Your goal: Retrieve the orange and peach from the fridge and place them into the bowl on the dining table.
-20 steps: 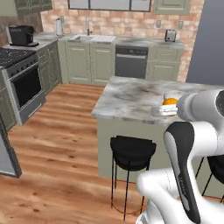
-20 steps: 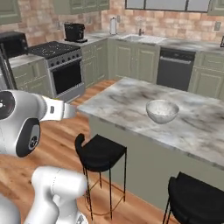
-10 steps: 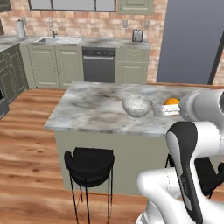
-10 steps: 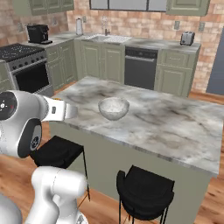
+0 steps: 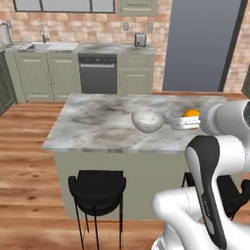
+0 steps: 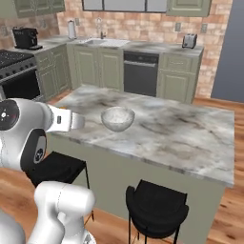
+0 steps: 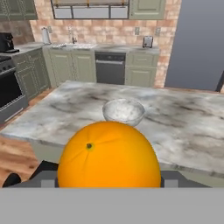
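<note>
Gripper (image 7: 109, 181) clamped on the orange (image 7: 109, 155), held above the near edge of the dining table (image 7: 192, 127). Beyond it, the bowl (image 7: 123, 111) stands on the marble top. Farther back: dishwasher (image 7: 110, 68) and the grey fridge (image 7: 197, 43).

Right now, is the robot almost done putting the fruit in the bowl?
Not quite halfway. Done: the orange is out of the fridge and held in the gripper, beside the bowl on the table. In hand: bringing it over the bowl. Left: dropping it in, then the peach. The bowl looks empty.
</note>
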